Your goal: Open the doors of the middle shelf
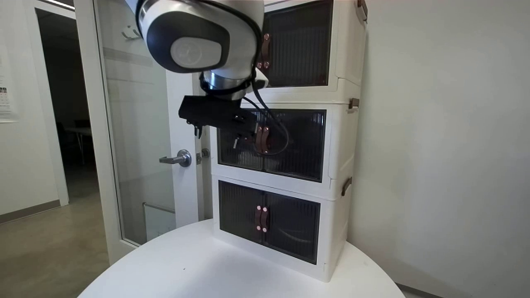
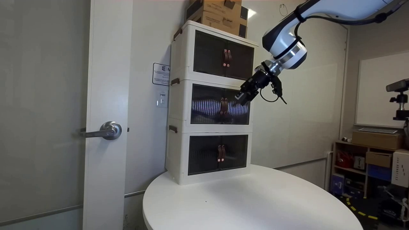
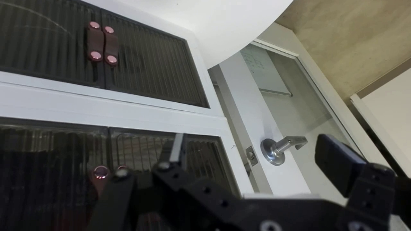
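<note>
The middle shelf [image 1: 331, 165] is the middle box of a white three-tier cabinet, also in an exterior view [image 2: 188, 107]. Its dark ribbed doors [image 1: 296, 161] [image 2: 206, 105] look shut. Its two brown strap handles [image 1: 262, 140] [image 2: 224, 106] sit side by side at the centre seam. In the wrist view they show partly [image 3: 100, 175], the rest hidden behind the gripper. My gripper [image 1: 217, 137] is open and empty, in front of the doors and apart from the handles. It also shows in an exterior view [image 2: 242, 98]. In the wrist view its fingers [image 3: 255, 154] are wide apart.
Similar shut doors are on the bottom shelf [image 1: 290, 223] and top shelf [image 2: 209, 52]. Cardboard boxes [image 2: 220, 19] sit on top. The cabinet stands on a round white table [image 2: 255, 198]. A room door with a metal lever [image 1: 178, 159] stands beside it.
</note>
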You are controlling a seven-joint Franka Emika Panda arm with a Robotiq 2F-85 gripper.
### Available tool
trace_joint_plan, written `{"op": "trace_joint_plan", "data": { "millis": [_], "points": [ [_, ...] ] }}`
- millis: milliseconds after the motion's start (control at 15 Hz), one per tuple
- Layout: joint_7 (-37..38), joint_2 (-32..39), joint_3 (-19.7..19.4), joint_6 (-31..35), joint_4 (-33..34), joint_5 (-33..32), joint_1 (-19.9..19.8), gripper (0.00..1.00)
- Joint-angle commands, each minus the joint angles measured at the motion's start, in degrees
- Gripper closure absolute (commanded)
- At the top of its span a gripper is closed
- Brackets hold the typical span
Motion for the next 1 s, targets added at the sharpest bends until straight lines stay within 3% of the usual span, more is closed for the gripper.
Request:
{"op": "trace_joint_plan", "data": {
  "millis": [0,267,600,933],
  "points": [
    [-1.89,0.91,2.35,6.11,0.85,2.48,-2.43,0.0],
    [-5.19,2.35,4.19,10.21,2.02,9.08,-4.34,0.0],
    [-21.26,5.91,5.68,3.36,6.48,23.93,-6.9,0.0],
    [-24.49,10.02,4.12,4.35,10.07,23.92,-6.85,0.0]
  ]
}}
